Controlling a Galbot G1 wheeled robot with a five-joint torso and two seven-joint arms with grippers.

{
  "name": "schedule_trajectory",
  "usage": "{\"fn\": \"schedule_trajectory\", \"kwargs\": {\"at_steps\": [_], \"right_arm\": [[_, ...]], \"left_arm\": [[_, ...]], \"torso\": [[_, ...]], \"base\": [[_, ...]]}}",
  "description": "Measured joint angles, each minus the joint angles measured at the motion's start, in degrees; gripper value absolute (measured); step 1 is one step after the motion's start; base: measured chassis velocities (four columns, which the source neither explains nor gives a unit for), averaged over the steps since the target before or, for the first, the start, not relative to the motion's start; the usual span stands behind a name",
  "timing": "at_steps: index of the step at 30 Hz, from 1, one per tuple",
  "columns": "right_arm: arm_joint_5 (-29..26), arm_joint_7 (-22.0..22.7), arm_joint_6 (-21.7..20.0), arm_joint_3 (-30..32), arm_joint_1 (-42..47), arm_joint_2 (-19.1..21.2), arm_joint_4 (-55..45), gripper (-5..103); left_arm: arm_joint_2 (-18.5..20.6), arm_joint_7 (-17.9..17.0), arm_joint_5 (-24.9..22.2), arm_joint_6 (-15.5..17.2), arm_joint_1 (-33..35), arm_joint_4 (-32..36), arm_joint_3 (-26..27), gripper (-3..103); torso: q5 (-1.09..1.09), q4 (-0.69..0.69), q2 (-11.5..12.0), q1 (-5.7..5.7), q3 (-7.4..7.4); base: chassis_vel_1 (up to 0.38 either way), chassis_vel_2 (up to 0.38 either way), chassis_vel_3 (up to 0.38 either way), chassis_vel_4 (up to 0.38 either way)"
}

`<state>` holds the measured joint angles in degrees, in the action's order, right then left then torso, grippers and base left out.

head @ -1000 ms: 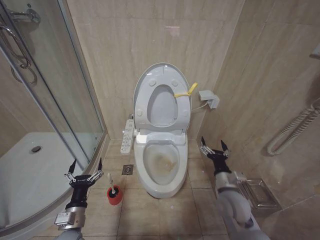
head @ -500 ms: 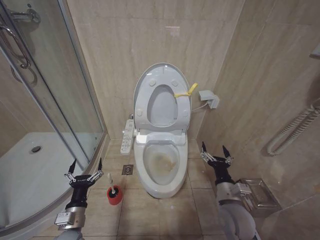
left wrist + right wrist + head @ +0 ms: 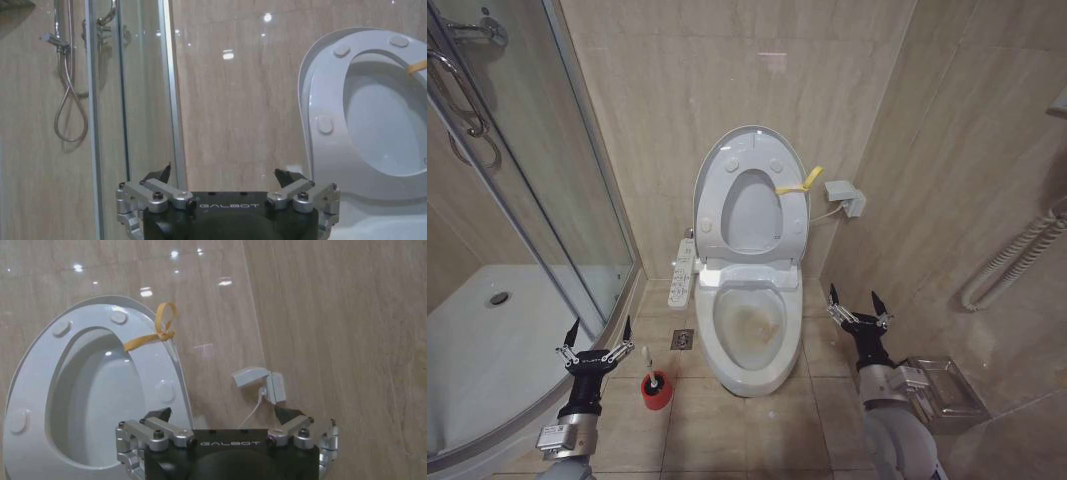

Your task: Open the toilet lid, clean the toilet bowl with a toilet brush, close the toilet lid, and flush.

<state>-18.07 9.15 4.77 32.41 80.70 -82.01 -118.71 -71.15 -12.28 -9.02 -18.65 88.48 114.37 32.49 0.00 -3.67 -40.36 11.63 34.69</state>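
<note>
- Left gripper (image 3: 598, 333) hovers level beside the brush (image 3: 651, 372), fingers apart, empty.
- Right gripper (image 3: 856, 302) hovers right of the bowl (image 3: 749, 330), fingers spread, empty.
- Lid (image 3: 717, 156) stands raised.

the word "galbot" in pale capital letters is printed on the black body of the left gripper (image 3: 227, 175), at the bottom centre of the left wrist frame, and likewise on the right gripper (image 3: 225, 415), bottom centre of the right wrist frame.
</note>
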Motion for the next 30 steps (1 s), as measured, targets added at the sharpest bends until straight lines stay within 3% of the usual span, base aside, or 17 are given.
{"fn": "schedule_trajectory", "kwargs": {"at_steps": [30], "right_arm": [[-0.08,0.08,-0.05,-0.05,-0.12,0.06,0.19,100]], "left_arm": [[0.00,0.00,0.00,0.00,0.00,0.00,0.00,100]], "torso": [[0.00,0.00,0.00,0.00,0.00]], "base": [[0.000,0.000,0.000,0.000]]}}
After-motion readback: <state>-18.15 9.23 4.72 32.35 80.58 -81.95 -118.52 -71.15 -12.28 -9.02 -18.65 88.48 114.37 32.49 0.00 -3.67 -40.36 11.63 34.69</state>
